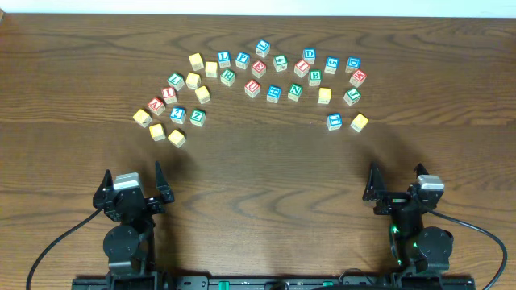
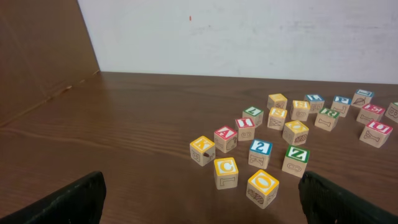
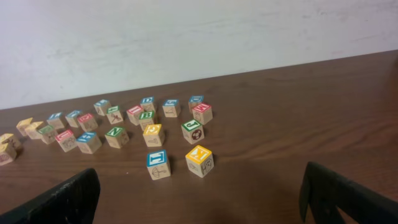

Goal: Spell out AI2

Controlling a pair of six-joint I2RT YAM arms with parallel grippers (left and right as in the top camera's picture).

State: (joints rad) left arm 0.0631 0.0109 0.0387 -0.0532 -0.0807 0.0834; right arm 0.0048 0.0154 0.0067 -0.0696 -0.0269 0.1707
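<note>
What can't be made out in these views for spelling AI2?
Overhead: rightmost green block, letter too small to read.
Left wrist: left gripper, fingers mostly cut off by the bottom edge; edge block cut by the right edge.
Right wrist: leftmost block cut by the left edge.

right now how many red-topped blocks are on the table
6: red A and red I at the left end, two mid-arc, two further right; none look hidden
</note>
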